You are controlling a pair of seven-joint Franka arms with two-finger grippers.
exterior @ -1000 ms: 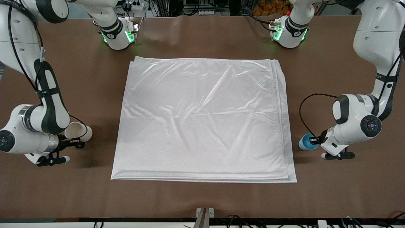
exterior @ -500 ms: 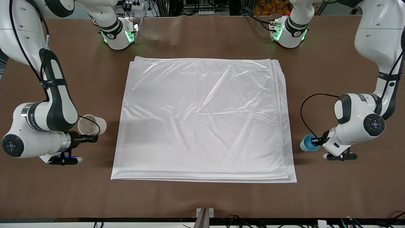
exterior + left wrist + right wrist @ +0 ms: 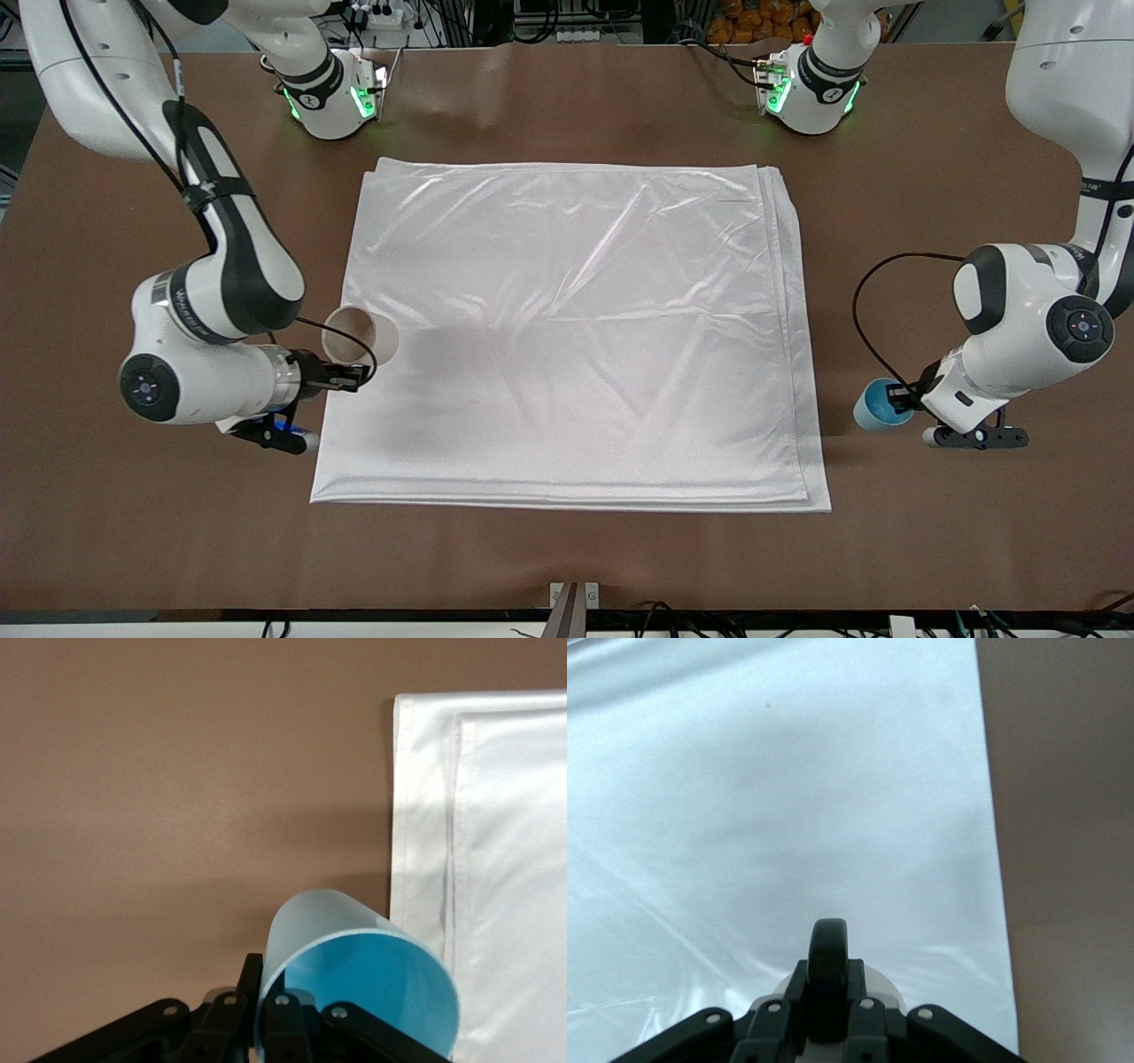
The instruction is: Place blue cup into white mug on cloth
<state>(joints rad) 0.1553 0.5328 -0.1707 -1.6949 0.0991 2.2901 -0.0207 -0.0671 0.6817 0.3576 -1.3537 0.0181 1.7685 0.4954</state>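
Note:
The white mug (image 3: 360, 333) hangs from my right gripper (image 3: 352, 377), which is shut on its black loop handle (image 3: 829, 961). It is held over the cloth's (image 3: 567, 328) edge at the right arm's end. The mug's body barely shows in the right wrist view (image 3: 879, 985). The blue cup (image 3: 877, 405) is tilted and held by its rim in my left gripper (image 3: 902, 399), above the bare table beside the cloth's edge at the left arm's end. In the left wrist view the cup (image 3: 354, 979) shows its bright blue inside, with one finger inside and one outside the wall.
The brown table (image 3: 567, 549) surrounds the cloth on all sides. Both arm bases (image 3: 332, 93) with green lights stand at the table's top edge. A small metal bracket (image 3: 574, 595) sits at the table's near edge.
My right gripper has carried the white mug from the bare table toward and over the cloth's edge. My left gripper has lifted the blue cup slightly and shifted it a little away from the cloth.

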